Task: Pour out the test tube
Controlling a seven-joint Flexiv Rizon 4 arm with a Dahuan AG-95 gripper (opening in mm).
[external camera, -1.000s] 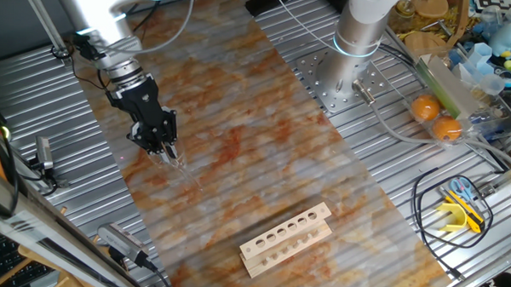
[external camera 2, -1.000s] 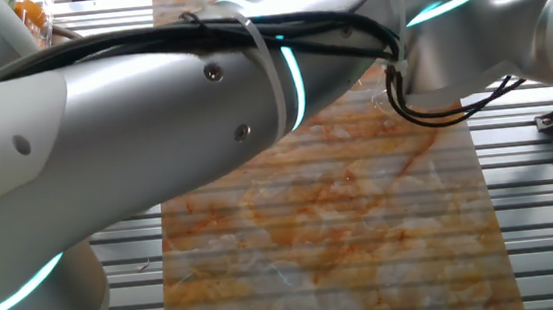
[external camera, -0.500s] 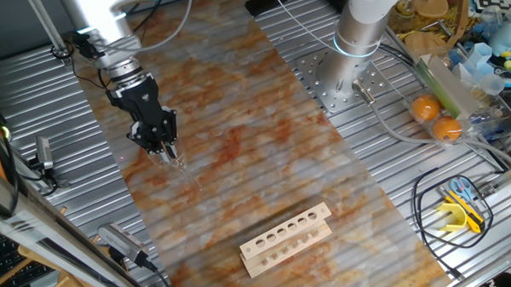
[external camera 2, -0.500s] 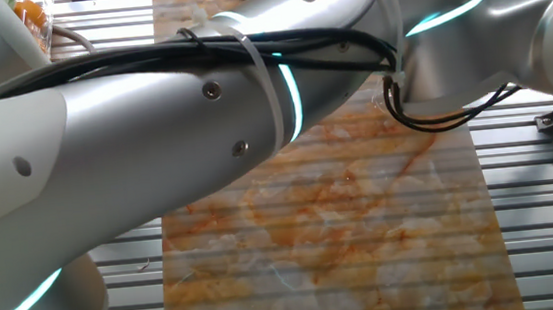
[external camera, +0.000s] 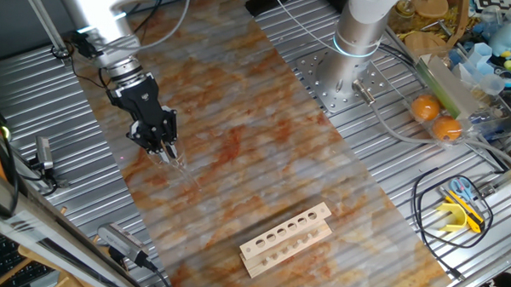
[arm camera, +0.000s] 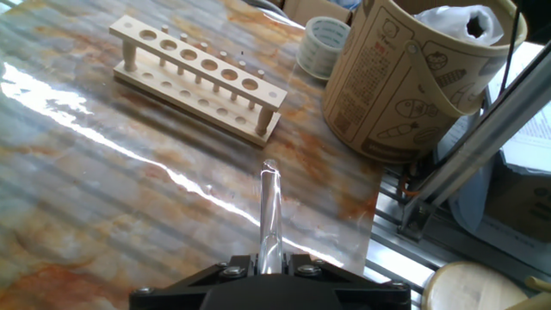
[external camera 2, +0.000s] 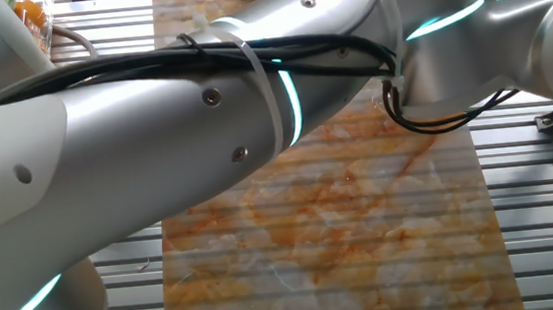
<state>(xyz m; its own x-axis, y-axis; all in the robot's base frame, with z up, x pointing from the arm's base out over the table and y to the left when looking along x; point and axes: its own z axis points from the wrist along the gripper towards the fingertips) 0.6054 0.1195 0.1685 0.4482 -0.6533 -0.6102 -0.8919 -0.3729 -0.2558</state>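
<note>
Gripper [external camera: 171, 155] clamped on the test tube [arm camera: 270, 220]; the tube sticks straight out from between the black fingers [arm camera: 331, 288] in the hand view, open mouth pointing away, held low over the marbled orange mat [external camera: 264, 152]. In the fixed view the tube shows only as a faint glint past the fingertips, tilted down toward the mat. Wooden test tube rack [arm camera: 198, 76] lies ahead of the gripper, well apart, all holes seen unfilled. Ahead and right: tape roll [arm camera: 324, 45] and a printed cardboard bucket [arm camera: 405, 77]. Other fixed view is mostly blocked by the silver arm [external camera 2: 202, 111]; gripper not seen there.
</note>
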